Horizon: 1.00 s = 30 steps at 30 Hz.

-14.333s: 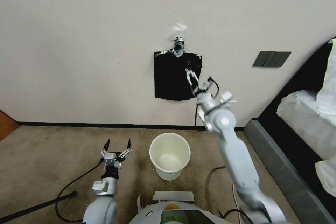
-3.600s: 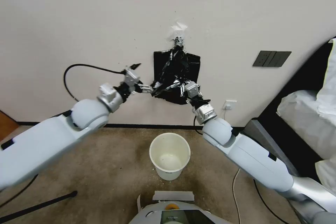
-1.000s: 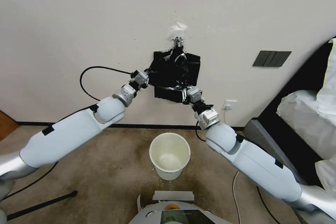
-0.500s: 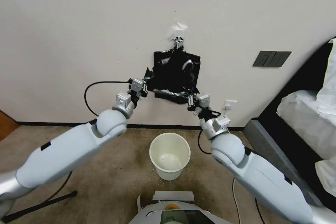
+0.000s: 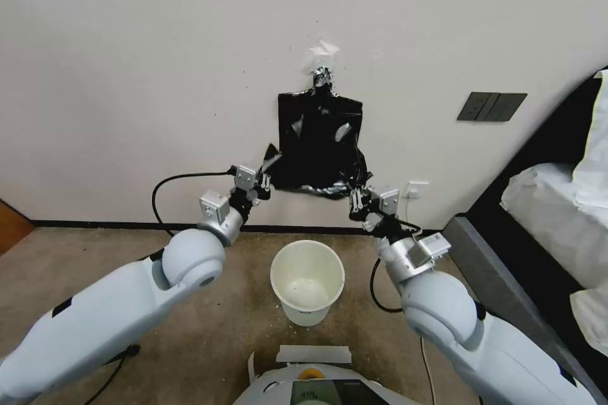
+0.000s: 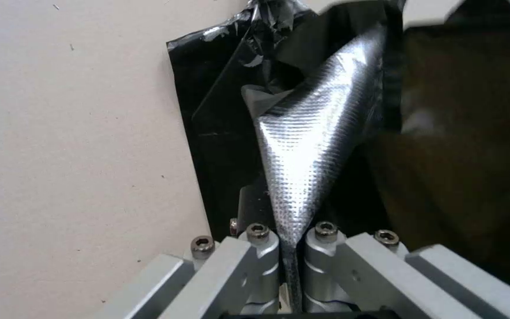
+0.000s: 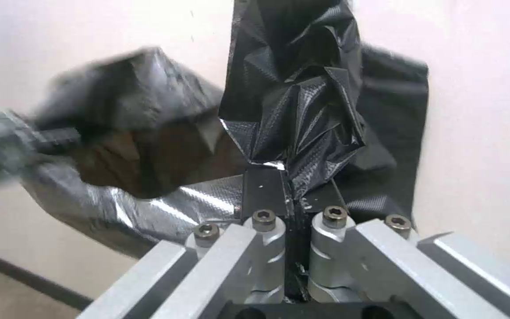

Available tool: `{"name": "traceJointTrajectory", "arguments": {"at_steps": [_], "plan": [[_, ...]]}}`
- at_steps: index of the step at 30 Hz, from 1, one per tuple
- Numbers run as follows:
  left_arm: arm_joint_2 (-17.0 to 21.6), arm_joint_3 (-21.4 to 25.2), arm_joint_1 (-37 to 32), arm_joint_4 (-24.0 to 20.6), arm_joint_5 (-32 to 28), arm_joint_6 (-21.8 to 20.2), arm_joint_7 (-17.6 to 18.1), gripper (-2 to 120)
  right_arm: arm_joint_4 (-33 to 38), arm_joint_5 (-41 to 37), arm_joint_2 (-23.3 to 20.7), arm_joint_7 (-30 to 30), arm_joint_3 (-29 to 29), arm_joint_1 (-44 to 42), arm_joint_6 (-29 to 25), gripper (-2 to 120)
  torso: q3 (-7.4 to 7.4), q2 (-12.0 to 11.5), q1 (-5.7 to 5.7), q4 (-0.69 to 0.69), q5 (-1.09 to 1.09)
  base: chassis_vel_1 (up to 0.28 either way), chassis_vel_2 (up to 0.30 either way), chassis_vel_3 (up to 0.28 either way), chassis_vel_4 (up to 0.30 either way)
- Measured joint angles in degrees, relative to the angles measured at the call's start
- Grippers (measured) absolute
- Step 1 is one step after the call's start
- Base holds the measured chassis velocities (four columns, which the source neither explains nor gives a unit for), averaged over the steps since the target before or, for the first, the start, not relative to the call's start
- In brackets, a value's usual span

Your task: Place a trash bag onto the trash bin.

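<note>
The trash bag (image 5: 320, 139) is thin, glossy black plastic, and its top still hangs at the taped hook on the wall. Its lower edge is stretched between my two grippers, above the trash bin. My left gripper (image 5: 266, 172) is shut on the bag's left corner. My right gripper (image 5: 354, 195) is shut on its right corner. The left wrist view has the left gripper (image 6: 288, 232) pinching a shiny fold of the trash bag (image 6: 308, 146). In the right wrist view my right gripper (image 7: 287, 201) clamps the crinkled trash bag (image 7: 293, 106). The cream-white trash bin (image 5: 308, 278) stands open on the carpet between my arms.
A bed with white bedding (image 5: 560, 202) and its dark frame close off the right side. On the wall are a dark switch panel (image 5: 492, 106) and a white socket (image 5: 416, 189). Cables trail on the carpet beside my base (image 5: 310, 386).
The left gripper has come up to the bag and the right has come down slightly, each now holding its corner. The bag's lower edge has dropped lower, closer above the bin.
</note>
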State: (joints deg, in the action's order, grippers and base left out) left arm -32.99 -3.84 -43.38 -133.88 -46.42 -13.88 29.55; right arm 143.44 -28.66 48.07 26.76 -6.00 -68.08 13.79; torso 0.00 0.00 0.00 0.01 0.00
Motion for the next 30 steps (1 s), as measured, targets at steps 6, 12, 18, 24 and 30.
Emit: {"name": "traceJointTrajectory", "arguments": {"at_steps": [6, 12, 18, 24, 30], "plan": [[1.03, 4.00, -5.66, -3.95, 0.05, -0.02, -0.06, 0, 0.02, 1.14, 0.09, -0.11, -1.43, -7.24, 0.41, 0, 0.00, 0.00, 0.00, -0.01, 0.01, 0.000, 0.000, 0.000, 0.000], [1.13, 6.79, -10.33, -6.11, 0.32, -0.06, -0.22, 0, -0.05, 4.97, 0.61, -1.27, -1.87, -12.32, -0.04, 0, 0.00, 0.00, 0.00, -0.01, 0.00, 0.000, 0.000, 0.000, 0.000], [1.34, 8.58, -14.72, -7.89, 0.62, -0.07, -0.42, 0, -0.10, 11.04, 2.60, -3.99, -1.13, -17.75, -1.15, 0, -0.01, 0.00, 0.00, -0.01, 0.01, 0.000, 0.000, 0.000, 0.000], [1.35, 9.16, -16.60, -8.64, 0.92, 0.00, -0.87, 0, -0.13, 16.20, 3.57, -6.42, -0.40, -21.49, -2.31, 0, 0.00, 0.00, 0.00, -0.01, 0.01, 0.000, 0.000, 0.000, 0.000], [1.31, 9.74, -19.56, -9.42, 2.06, 0.05, -1.76, 0, -0.16, 21.08, 4.43, -8.32, -0.36, -25.94, -3.95, 0, 0.00, 0.00, 0.00, 0.00, 0.01, 0.000, 0.000, 0.000, 0.000]]}}
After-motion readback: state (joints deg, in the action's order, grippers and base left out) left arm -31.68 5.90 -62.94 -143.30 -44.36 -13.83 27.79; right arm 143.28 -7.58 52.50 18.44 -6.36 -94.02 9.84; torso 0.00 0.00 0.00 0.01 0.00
